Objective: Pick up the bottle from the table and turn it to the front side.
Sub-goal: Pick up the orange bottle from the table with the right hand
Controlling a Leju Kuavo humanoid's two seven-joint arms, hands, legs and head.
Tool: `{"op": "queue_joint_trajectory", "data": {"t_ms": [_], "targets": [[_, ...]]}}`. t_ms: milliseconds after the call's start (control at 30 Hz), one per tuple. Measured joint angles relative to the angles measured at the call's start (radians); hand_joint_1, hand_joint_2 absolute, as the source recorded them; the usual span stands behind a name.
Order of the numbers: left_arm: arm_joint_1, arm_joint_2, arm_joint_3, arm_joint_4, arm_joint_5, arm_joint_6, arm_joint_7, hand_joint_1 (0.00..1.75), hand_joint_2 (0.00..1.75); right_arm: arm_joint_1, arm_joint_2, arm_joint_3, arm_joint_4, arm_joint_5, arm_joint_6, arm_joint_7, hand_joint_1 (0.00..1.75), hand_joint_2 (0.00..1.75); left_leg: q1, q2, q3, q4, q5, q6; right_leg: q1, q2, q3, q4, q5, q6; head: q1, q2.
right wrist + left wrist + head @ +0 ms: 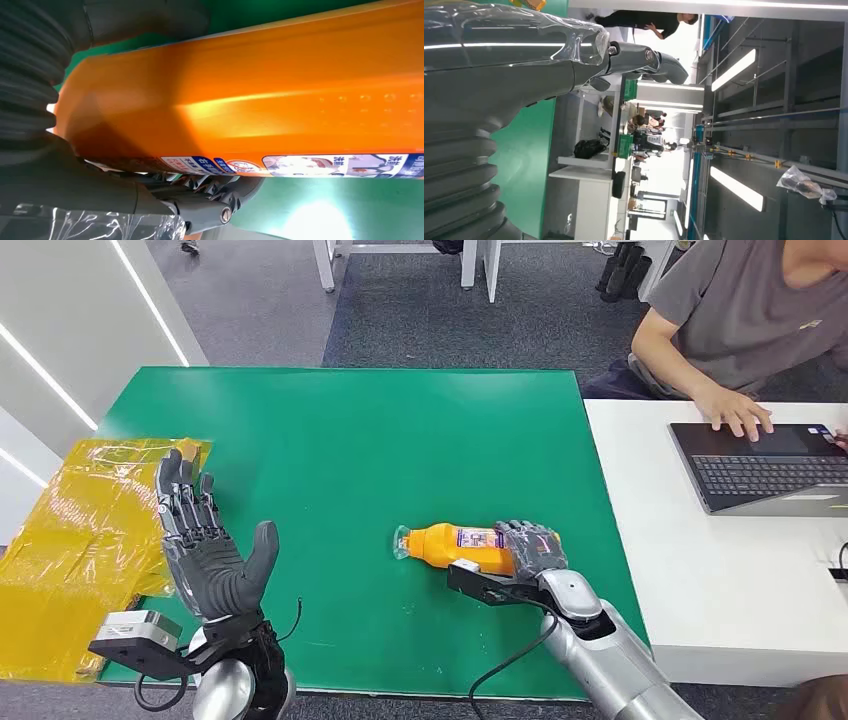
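Note:
An orange bottle (455, 544) with a blue and white label lies on its side on the green table (360, 440), its clear cap end pointing left. My right hand (528, 548) wraps around the bottle's base end, fingers over the top. In the right wrist view the orange bottle (260, 95) lies against the palm, with my fingers (210, 187) curled along its labelled side. My left hand (205, 540) is raised above the table's front left corner, fingers pointing up and spread, holding nothing. The left wrist view shows a finger (644, 57) against the room.
A crumpled yellow plastic sheet (75, 540) lies over the table's left edge. To the right stands a white desk (700, 570) with a laptop (770, 465), and a seated person (740, 320) types on it.

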Motion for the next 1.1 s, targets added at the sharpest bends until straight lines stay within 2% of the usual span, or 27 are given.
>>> {"op": "queue_joint_trajectory", "data": {"t_ms": [167, 333, 533, 800, 967, 1100], "targets": [[0.000, 0.000, 0.000, 0.000, 0.000, 0.005, -0.001, 0.00, 1.75, 0.009, 0.000, -0.010, -0.005, -0.002, -0.042, -0.034, 1.75, 1.75, 0.000, 0.000, 0.000, 0.000, 0.000, 0.000, 0.000, 0.000, 0.000, 0.000, 0.000, 0.000, 0.000, 0.000], [0.002, 0.000, 0.002, 0.000, 0.002, 0.013, -0.010, 0.00, 1.75, 0.036, 0.012, -0.041, -0.024, -0.019, -0.190, -0.096, 1.75, 1.75, 0.000, 0.000, -0.002, 0.000, 0.001, 0.001, 0.000, 0.000, 0.000, 0.000, 0.001, 0.000, 0.000, 0.000], [0.003, -0.001, 0.008, 0.000, 0.004, 0.023, -0.022, 0.00, 1.75, 0.049, 0.060, -0.114, -0.095, -0.170, -0.389, -0.218, 1.75, 1.75, 0.000, 0.000, -0.002, 0.000, 0.001, 0.001, 0.000, -0.001, -0.002, 0.000, 0.001, 0.000, 0.000, 0.000], [0.003, -0.002, 0.009, 0.000, 0.013, 0.024, -0.039, 0.00, 1.75, 0.086, 0.107, -0.187, -0.182, -0.328, -0.589, -0.373, 1.75, 1.75, 0.000, 0.000, -0.003, 0.000, 0.000, 0.001, 0.000, 0.000, -0.002, 0.000, 0.001, 0.000, 0.000, 0.000], [0.001, -0.003, 0.009, 0.009, 0.023, 0.022, -0.039, 0.00, 1.75, 0.114, 0.121, -0.193, -0.229, -0.411, -0.671, -0.451, 1.75, 1.75, 0.000, 0.000, -0.003, 0.000, 0.000, 0.001, 0.000, 0.000, -0.002, 0.000, 0.001, 0.000, 0.000, 0.000], [0.000, -0.005, 0.009, 0.020, 0.032, 0.011, -0.036, 0.00, 1.75, 0.133, 0.128, -0.192, -0.265, -0.451, -0.687, -0.477, 1.75, 1.75, 0.000, 0.000, -0.003, 0.000, 0.000, 0.001, 0.000, 0.000, -0.003, 0.000, 0.001, 0.000, 0.000, 0.000]]}}
